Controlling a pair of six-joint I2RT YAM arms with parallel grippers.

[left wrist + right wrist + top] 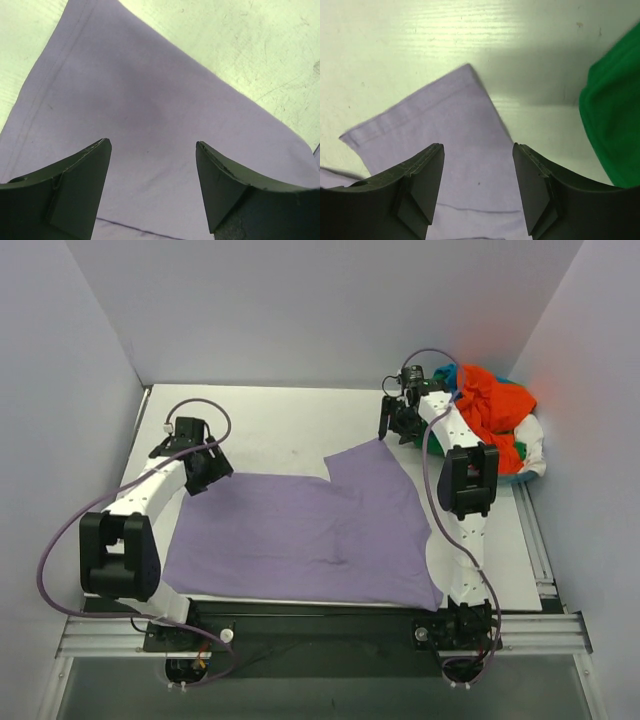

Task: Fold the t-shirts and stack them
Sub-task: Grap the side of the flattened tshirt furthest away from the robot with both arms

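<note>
A lavender-purple t-shirt (300, 535) lies spread flat on the white table, one sleeve pointing to the far right. My left gripper (205, 472) is open and empty over the shirt's far left corner; its wrist view shows purple cloth (150, 110) between the fingers. My right gripper (392, 425) is open and empty over the sleeve tip (455, 130). A pile of other t-shirts sits at the far right: orange-red (487, 400), green (518, 455), teal-blue (445, 372) and white (535, 440). Green cloth (615, 125) shows in the right wrist view.
The white table (280, 425) is enclosed by white walls at the left, back and right. A metal rail (320, 625) runs along the near edge by the arm bases. Purple cables loop off both arms.
</note>
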